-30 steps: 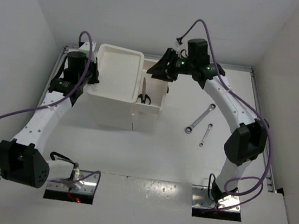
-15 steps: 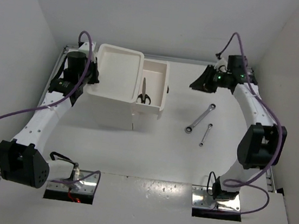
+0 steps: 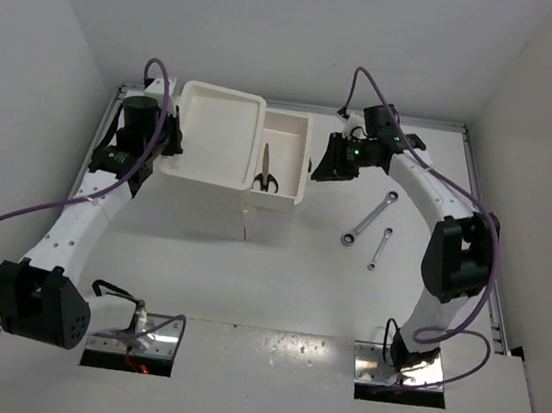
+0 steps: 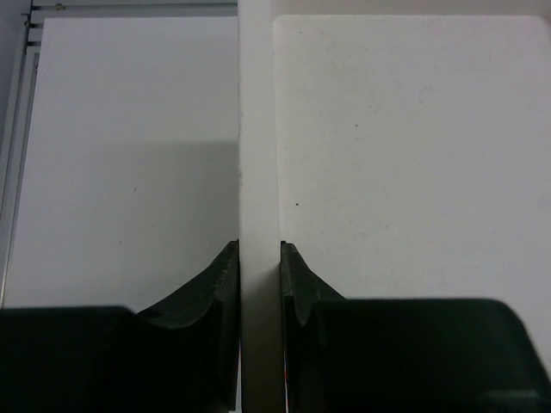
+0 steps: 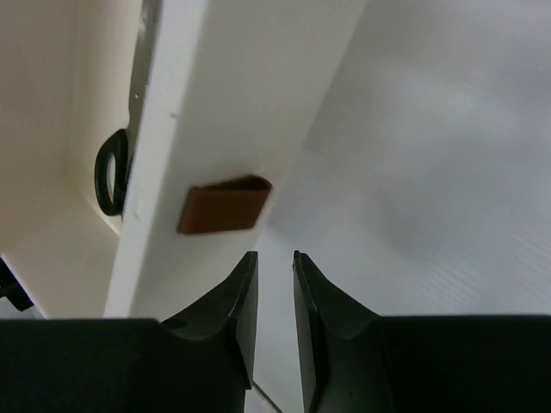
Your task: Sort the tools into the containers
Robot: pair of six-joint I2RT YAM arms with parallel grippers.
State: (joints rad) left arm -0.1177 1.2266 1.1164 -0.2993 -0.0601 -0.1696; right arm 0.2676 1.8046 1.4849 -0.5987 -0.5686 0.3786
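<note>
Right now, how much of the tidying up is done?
Done: the scissors lie in the pulled-out drawer. In hand: the left jaws clamp the box by its rim, and the right jaws sit slightly apart beside the knob, holding nothing. Left: the long wrench and short wrench lie on the table, and the drawer needs shutting.

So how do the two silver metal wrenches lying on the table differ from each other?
The longer silver wrench clearly outreaches the shorter silver wrench. The longer one lies on a strong diagonal, while the shorter one runs steeper, more toward the near edge. The longer one also sits closer to the open white drawer. Both are slim, lie flat on the white table, and sit side by side without touching.
</note>
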